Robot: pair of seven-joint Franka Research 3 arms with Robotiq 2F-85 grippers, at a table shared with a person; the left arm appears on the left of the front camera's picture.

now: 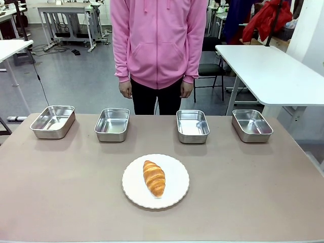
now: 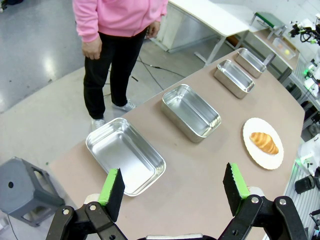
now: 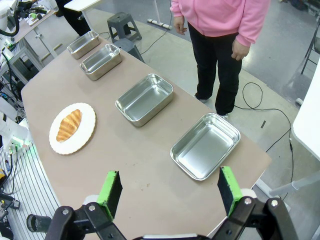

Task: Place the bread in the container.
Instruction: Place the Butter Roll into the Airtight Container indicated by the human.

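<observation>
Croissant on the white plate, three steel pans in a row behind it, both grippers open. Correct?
No: four steel pans, not three, as the front view shows. The croissant is on the white plate; left gripper and right gripper are open.

Finding: no readable text, label, brand mark, number or sign on any surface in the front or wrist views.
</observation>
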